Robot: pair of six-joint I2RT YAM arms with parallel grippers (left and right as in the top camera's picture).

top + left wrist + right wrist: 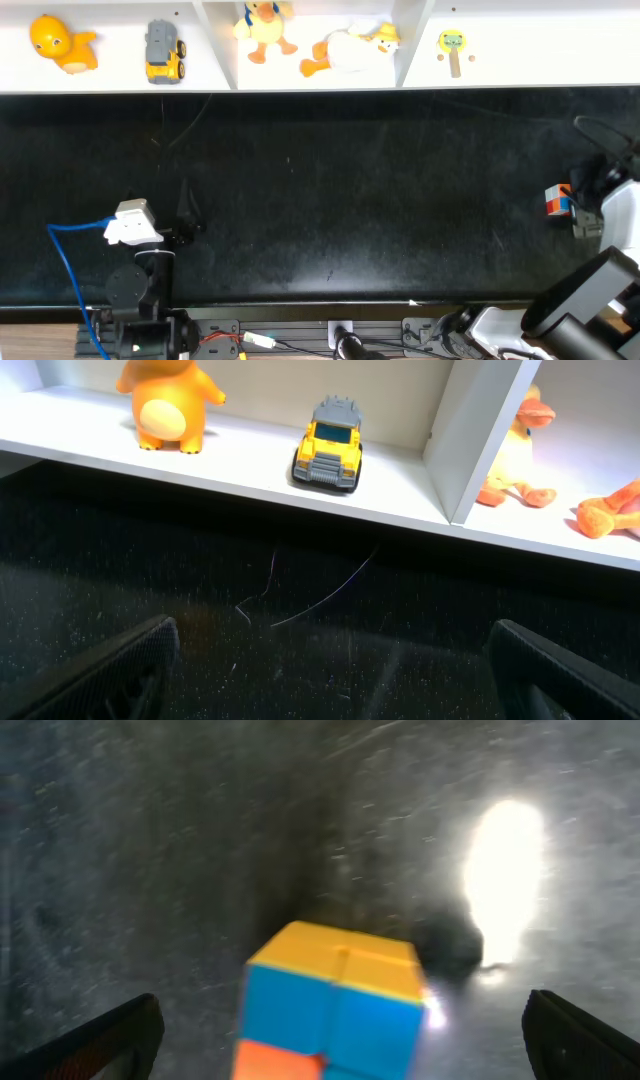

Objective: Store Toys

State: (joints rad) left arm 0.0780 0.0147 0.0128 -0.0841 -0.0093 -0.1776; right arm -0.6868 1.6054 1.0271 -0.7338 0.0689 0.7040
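Note:
A multicoloured puzzle cube rests on the black table near its right edge. My right gripper is low over it and open. In the right wrist view the cube, with yellow, blue and orange faces, lies between the spread fingers without touching them. My left gripper stands open with nothing in it above the table at the front left. It faces the white shelf, where a yellow truck and an orange dinosaur figure stand.
The white shelf runs along the back, split by dividers. It holds the orange dinosaur figure, the truck, two plush ducks and a small rattle. A blue cable hangs by the left arm.

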